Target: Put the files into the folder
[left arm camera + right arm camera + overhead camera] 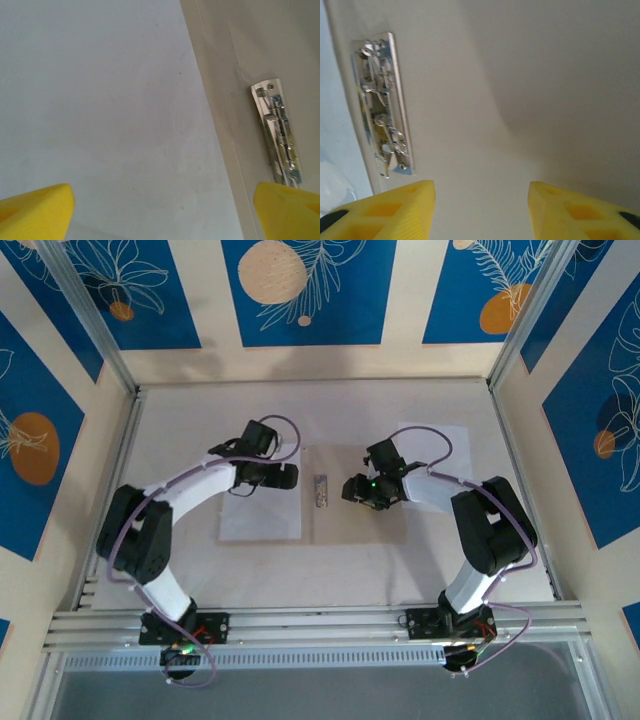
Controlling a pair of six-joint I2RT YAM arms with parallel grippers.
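Note:
The tan folder (pixel 345 525) lies open in the middle of the table, its metal clip (pixel 321 490) along the spine. One white file (pixel 258 518) lies flat on the folder's left half. A second file (pixel 447 443) lies on the table at the back right, partly under the right arm. My left gripper (pixel 286 477) hovers open over the first file's right edge (pixel 110 100), next to the clip (pixel 278 132). My right gripper (pixel 352 490) stands open and empty over the folder's bare right half (pixel 520 100), just right of the clip (pixel 382 105).
Metal frame posts and low walls close in the table (pixel 330 575) on the left, back and right. An aluminium rail (pixel 320 625) with both arm bases runs along the near edge.

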